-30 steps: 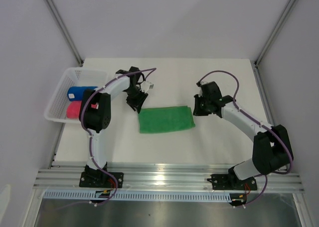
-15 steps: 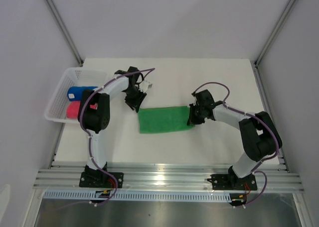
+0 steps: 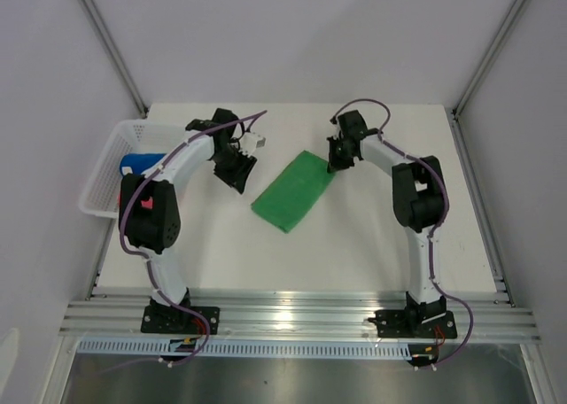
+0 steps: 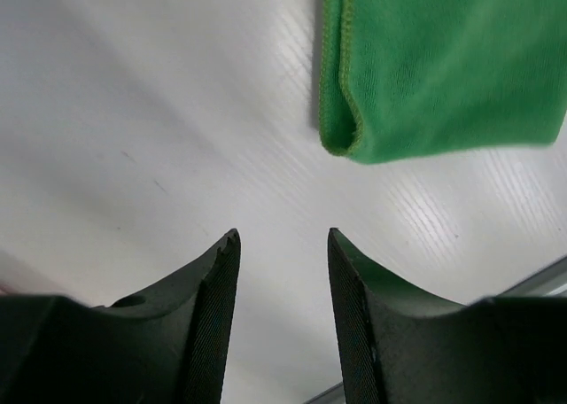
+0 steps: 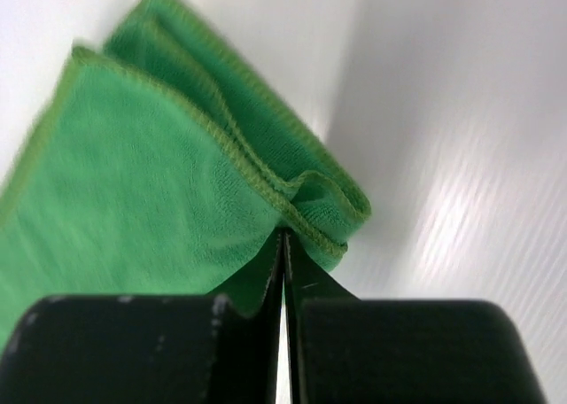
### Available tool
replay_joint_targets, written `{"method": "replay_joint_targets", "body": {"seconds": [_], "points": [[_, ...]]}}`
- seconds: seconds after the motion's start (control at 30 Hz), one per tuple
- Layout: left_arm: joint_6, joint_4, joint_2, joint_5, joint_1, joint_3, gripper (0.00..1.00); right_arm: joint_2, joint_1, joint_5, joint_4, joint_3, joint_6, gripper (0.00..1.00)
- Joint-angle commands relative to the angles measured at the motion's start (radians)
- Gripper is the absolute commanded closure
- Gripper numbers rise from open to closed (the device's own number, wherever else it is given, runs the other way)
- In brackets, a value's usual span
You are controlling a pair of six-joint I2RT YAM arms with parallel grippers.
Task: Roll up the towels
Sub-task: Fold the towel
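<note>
Top external view: finds the green towel (image 3: 292, 192) folded into a long flat strip at the middle of the worktop (image 3: 372, 244), running from 7 o'clock to 1 o'clock, not rolled at all. At its 1 o'clock end, finds the right fingers (image 5: 261, 284) clenched on a corner. Confirmed in the right wrist view, with the stacked hemmed layers pinched at the very tips. Off the strip's 10 o'clock side, apart from the cloth, finds the left fingers (image 4: 208, 324) released, gaping over bare worktop with nothing between them. In the left wrist view, sees a folded end of the towel just beyond them at 1 o'clock, untouched. At the worktop's 9 o'clock edge, makes out a white mesh basket (image 3: 96, 178) holding a blue towel (image 3: 140, 165) already rolled into a tight cylinder. Can see a third towel, red, only in part in the basket; the rest is hidden under the left arm. Judging by this: two rolls surely done, green one folded only, rolling itself not yet begun. Left to do, probably: settle the strip flat, roll it end to end, drop it in the basket
</note>
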Motion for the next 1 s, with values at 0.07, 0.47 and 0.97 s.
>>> {"method": "replay_joint_targets", "body": {"seconds": [0.07, 0.47, 0.97], "points": [[0.11, -0.104, -0.035, 0.197, -0.024, 0.006, 0.5, 0.218, -0.013, 0.045, -0.27, 0.509, -0.139, 0.95], [0.67, 0.142, -0.187, -0.001, -0.352, -0.286, 0.37, -0.387, 0.008, -0.085, 0.066, -0.269, 0.138, 0.73], [1.17, 0.443, -0.189, -0.007, -0.363, -0.497, 0.35, -1.116, -0.018, 0.103, 0.62, -0.872, -0.028, 0.3]]}}
